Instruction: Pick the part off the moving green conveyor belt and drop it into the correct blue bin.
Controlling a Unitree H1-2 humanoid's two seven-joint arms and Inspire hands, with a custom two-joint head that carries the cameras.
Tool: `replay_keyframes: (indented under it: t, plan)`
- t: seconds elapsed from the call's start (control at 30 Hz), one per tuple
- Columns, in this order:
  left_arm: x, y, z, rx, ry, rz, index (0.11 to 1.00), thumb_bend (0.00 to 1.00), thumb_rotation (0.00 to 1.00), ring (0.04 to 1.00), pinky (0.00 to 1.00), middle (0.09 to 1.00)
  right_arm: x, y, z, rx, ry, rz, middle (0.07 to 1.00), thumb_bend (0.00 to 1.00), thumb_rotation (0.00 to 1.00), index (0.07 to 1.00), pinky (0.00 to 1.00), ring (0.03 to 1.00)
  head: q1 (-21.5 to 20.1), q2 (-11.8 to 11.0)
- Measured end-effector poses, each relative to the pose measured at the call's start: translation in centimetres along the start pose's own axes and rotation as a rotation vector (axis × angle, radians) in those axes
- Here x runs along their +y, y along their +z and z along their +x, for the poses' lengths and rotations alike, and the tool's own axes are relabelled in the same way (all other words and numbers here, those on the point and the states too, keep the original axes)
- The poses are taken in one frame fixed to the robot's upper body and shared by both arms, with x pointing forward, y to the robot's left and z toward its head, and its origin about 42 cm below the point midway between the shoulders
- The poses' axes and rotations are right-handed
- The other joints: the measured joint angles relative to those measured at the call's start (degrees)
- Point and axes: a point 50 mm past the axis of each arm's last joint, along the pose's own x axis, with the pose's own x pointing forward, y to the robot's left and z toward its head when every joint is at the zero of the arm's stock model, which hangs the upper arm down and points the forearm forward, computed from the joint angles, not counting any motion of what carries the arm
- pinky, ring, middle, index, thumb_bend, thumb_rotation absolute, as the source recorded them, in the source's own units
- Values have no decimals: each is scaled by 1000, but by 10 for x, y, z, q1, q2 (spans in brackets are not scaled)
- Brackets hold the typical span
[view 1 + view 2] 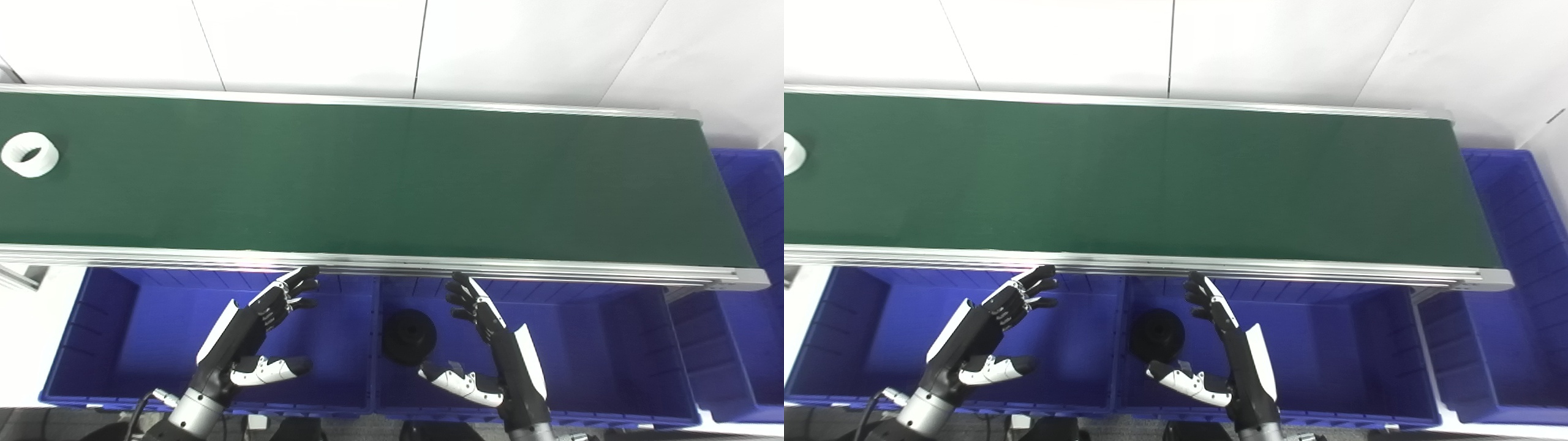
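I have the white ring (29, 154) lying flat at the far left end of the green conveyor belt (380, 177), well apart from both hands. My left hand (257, 334) hangs over the left blue bin (86, 331), just below the belt's near rail, fingers spread wide and holding nothing. My right hand (484, 349) hangs over the middle blue bin (612, 343), also spread wide and empty. A black round part (408, 335) already lies in that middle bin, close to its left wall. A third blue bin (750, 202) sits past the belt's right end.

The ring looks like a rigid plastic piece, probably light, with smooth walls that could slip under a loose pinch. I judge the best hold is across its outer wall, thumb on one side and fingers opposite, or with a finger hooked through the open centre. Since the black part sits in the middle bin, I guess the white one belongs in the left bin, though nothing here confirms that
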Motion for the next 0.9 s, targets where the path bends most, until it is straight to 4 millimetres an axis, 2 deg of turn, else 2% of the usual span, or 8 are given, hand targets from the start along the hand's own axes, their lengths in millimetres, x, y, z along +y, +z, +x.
replay_keyframes:
  t: [0.9]
  plan:
    - [1, 0, 0, 4, -1, 9, 867, 830, 488, 889, 792, 918, 1, 0, 0, 1, 7, 3, 865, 855, 455, 913, 779, 838, 3, -2]
